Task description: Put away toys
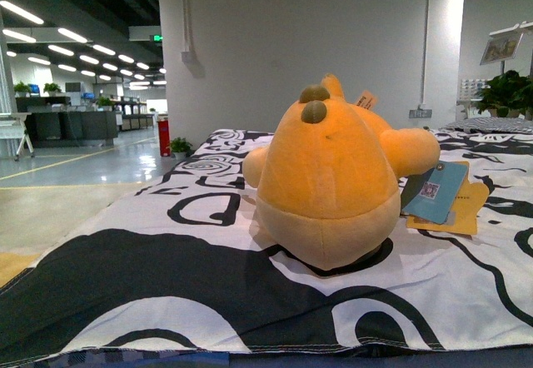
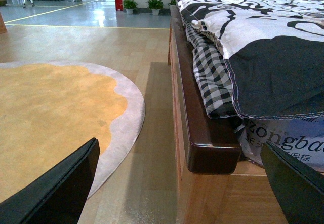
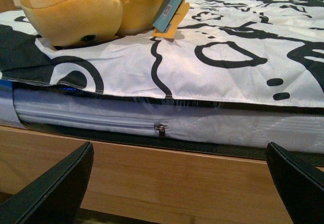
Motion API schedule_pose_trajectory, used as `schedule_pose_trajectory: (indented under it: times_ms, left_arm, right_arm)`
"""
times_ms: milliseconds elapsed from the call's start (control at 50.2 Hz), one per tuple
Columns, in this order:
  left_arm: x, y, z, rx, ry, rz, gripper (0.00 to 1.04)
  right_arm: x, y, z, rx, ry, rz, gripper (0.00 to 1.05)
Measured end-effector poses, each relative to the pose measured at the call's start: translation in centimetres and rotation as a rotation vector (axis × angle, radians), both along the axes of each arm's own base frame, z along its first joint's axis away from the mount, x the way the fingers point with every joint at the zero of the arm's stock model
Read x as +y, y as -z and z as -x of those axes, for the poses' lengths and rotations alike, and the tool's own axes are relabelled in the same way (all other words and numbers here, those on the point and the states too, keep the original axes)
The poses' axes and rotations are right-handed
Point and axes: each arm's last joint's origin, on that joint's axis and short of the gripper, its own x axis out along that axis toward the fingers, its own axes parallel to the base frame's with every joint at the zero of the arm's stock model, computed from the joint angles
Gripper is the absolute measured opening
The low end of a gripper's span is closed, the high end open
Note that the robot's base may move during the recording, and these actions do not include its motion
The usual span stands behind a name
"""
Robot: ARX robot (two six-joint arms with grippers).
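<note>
Even indoor light, soft shadows

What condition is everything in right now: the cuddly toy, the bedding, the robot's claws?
plush toy: lying on the quilt, not held.
hang tag: resting on the quilt beside the toy.
quilt: spread flat, edge overhanging the mattress.
checked sheet: bunched along the bed rail.
left gripper: open, empty.
right gripper: open, empty.
</note>
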Motion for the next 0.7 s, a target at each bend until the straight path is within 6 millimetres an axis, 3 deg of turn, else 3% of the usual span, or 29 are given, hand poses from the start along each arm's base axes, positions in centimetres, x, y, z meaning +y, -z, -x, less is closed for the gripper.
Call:
schedule_pose_trajectory:
  times_ms: [139, 458, 697]
  left_arm:
    - [0.0, 0.0, 0.0, 0.0, 0.0, 0.0, 0.99]
    - [0.0, 0.0, 0.0, 0.0, 0.0, 0.0, 0.99]
    - [0.0, 0.0, 0.0, 0.0, 0.0, 0.0, 0.99]
  right_arm:
    - [-0.8, 0.1, -0.3, 0.06, -0.084, -0.118, 1.04]
    - [-2.1, -2.8, -1.1, -0.013, -0.061, -0.17, 1.04]
    - [-1.8, -8.6, -4.2, -0.145, -0.094, -0.122, 1.04]
